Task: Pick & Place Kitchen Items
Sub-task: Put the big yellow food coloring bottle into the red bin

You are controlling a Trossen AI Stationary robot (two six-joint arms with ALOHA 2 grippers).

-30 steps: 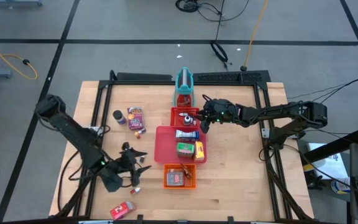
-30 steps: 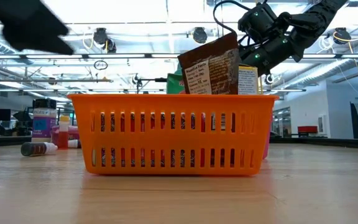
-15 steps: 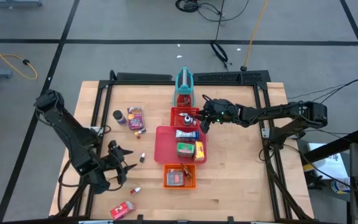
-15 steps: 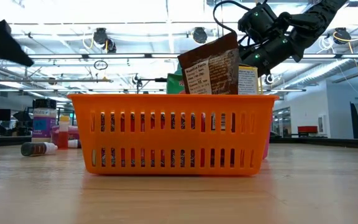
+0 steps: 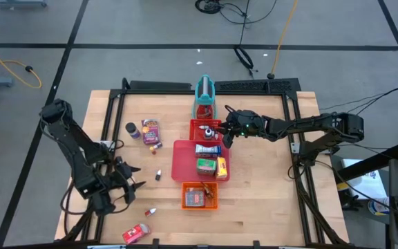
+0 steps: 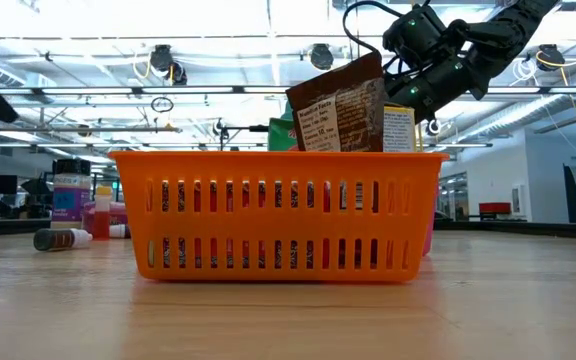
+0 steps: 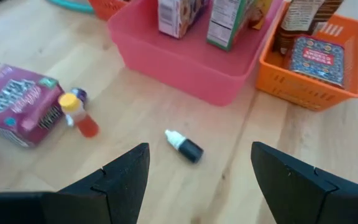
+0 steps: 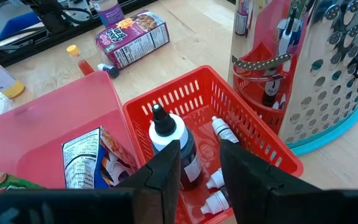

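My left gripper [image 5: 125, 184] is open and empty above the bare wood at the left; in its wrist view [image 7: 197, 180] a small dark bottle with a white cap [image 7: 184, 147] lies on its side between and beyond the fingers. That bottle [image 5: 157, 175] lies left of the pink tray [image 5: 182, 158]. My right gripper [image 5: 224, 135] hovers over the small red basket [image 8: 229, 124], its fingers a little apart and empty [image 8: 201, 167], above a white bottle with a black cap [image 8: 168, 138]. A pink-purple packet [image 5: 152, 131] and a dark can [image 5: 130, 128] rest on the table.
The orange basket [image 5: 200, 197] near the front holds a brown packet [image 6: 336, 105] and a box. The pink tray holds several boxes. A metal grater with a teal handle and base stands behind the red basket. A red box [image 5: 137, 233] and a tiny bottle [image 5: 150, 210] lie near the front edge.
My left gripper has moved toward the table's left edge, away from the orange basket and the small dark bottle, staying open. The bottle lies where it was.
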